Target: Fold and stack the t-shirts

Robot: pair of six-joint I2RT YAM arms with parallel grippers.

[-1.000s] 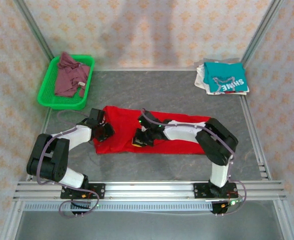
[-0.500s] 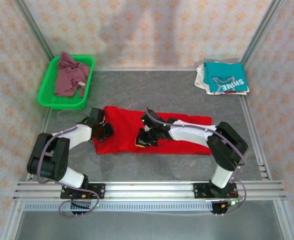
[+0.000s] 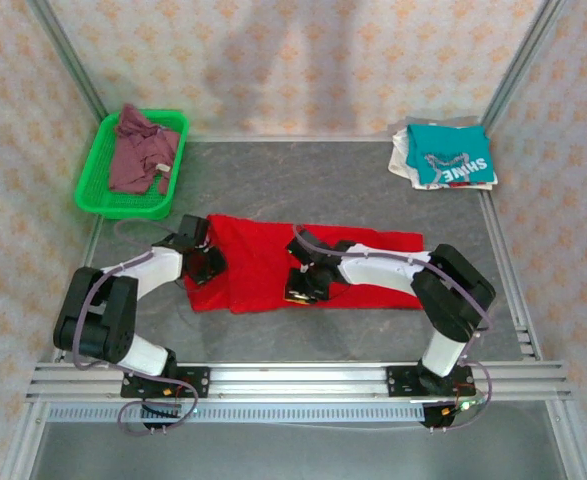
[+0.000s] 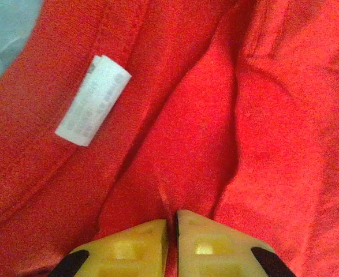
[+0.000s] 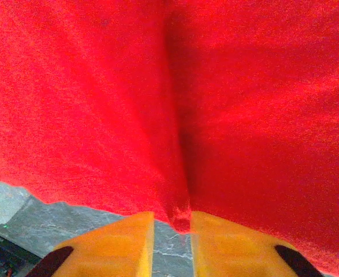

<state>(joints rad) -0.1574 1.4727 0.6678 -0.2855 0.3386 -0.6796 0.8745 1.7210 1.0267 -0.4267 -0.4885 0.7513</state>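
Left gripper (image 4: 170, 218) pinches red t-shirt (image 3: 258, 262) near collar; right gripper (image 5: 172, 218) parted at its hem; green mesh basket (image 3: 91, 172) holds mauve t-shirt (image 3: 133, 155).

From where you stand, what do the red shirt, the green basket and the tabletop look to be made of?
Red shirt: soft matte knit cloth, likely cotton; it creases and bears a sewn label. Green basket: bright plastic, with open mesh walls. Tabletop: grey, stone-veined, perhaps a printed sheet.

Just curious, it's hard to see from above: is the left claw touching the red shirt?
Touching. The left wrist view shows the left claw shut, a ridge of the red shirt pinched between its tips.
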